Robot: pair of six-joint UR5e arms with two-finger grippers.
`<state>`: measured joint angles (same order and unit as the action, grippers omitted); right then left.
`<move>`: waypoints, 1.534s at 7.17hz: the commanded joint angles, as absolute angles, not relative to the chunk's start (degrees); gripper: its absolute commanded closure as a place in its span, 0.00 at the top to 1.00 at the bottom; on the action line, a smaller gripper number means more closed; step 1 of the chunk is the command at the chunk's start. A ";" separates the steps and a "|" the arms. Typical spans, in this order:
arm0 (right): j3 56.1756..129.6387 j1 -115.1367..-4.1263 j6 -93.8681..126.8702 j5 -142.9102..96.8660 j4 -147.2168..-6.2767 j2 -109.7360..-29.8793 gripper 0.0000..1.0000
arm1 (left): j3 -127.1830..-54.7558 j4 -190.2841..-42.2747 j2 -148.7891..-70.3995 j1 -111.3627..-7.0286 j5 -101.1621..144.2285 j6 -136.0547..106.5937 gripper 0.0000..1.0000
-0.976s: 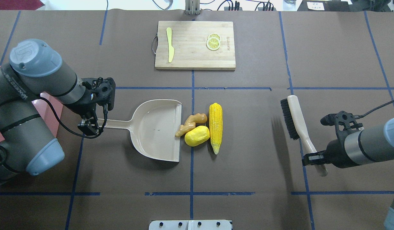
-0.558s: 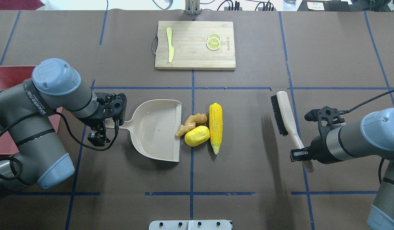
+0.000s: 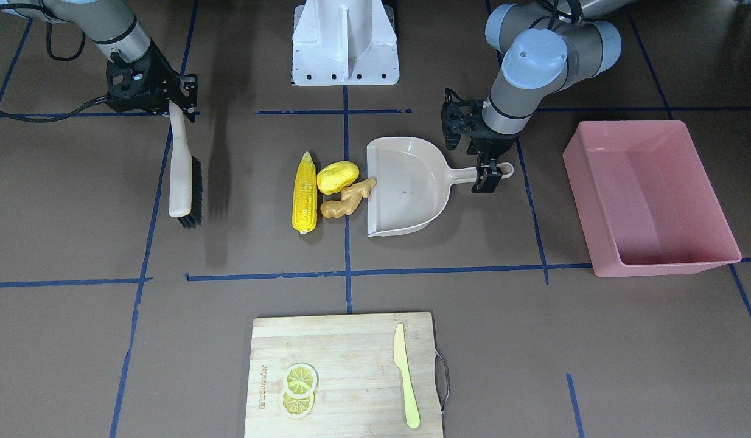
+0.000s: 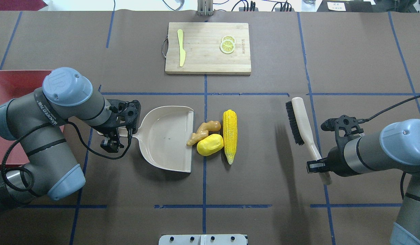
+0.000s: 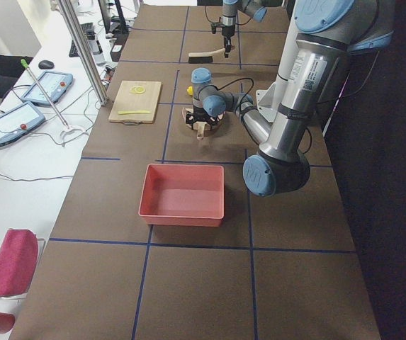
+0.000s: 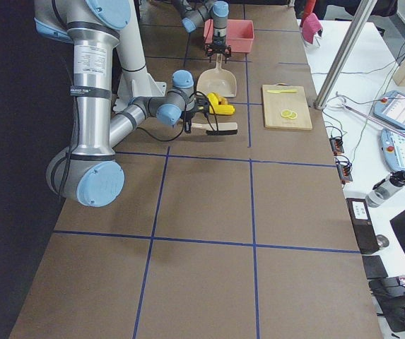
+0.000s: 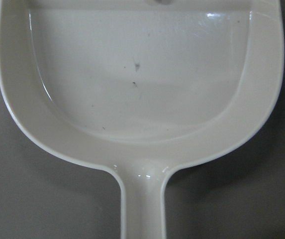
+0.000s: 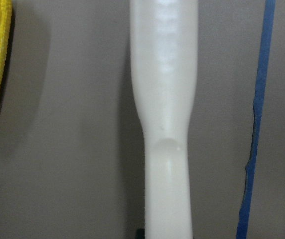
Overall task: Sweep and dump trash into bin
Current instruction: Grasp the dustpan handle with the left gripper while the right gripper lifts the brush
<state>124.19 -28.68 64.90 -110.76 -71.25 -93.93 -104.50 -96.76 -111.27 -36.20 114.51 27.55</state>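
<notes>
The trash lies at the table's middle: a corn cob [image 4: 229,135], a yellow potato [image 4: 210,144] and a tan ginger root [image 4: 203,131], at the open edge of the beige dustpan [image 4: 165,136]. My left gripper [image 4: 109,145] is open and straddles the dustpan's handle, close to the pan; the left wrist view shows the empty pan [image 7: 137,74]. My right gripper [image 4: 320,166] is shut on the handle of a brush [image 4: 303,122], held above the table to the right of the corn. The pink bin [image 3: 680,263] stands empty beyond my left arm.
A wooden cutting board [image 4: 206,58] lies at the far side with a pale knife [image 4: 181,47] and lemon slices [image 4: 227,45] on it. The white robot base [image 3: 345,42] is at the near edge. Blue tape lines cross the brown table.
My left gripper has moved right along the dustpan handle toward the pan. My right gripper has carried the brush left toward the corn. Dustpan and trash have not moved.
</notes>
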 commanded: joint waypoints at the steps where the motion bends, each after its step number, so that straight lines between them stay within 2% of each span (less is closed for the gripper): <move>1: 124.19 -26.73 65.39 -109.25 -71.63 -93.17 0.00 | -103.36 -97.29 -111.09 -36.21 114.17 27.60 0.78; 2: 124.28 -25.76 65.91 -108.12 -72.94 -92.03 0.00 | -103.36 -97.29 -110.83 -36.21 114.17 27.34 0.67; 4: 124.19 -22.78 68.63 -107.49 -76.98 -88.43 0.00 | -103.53 -97.21 -110.74 -36.12 113.91 27.16 0.40; 7: 124.28 -19.70 72.32 -107.40 -77.08 -87.19 0.00 | -103.88 -96.77 -111.36 -36.04 113.12 27.33 0.20; 11: 123.75 -17.23 75.06 -107.14 -78.82 -84.13 0.00 | -103.89 -94.76 -111.97 -35.16 109.87 27.16 0.19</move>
<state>124.04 -17.80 74.65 -107.17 -77.56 -85.64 -103.95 -96.00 -111.66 -35.65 110.97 27.19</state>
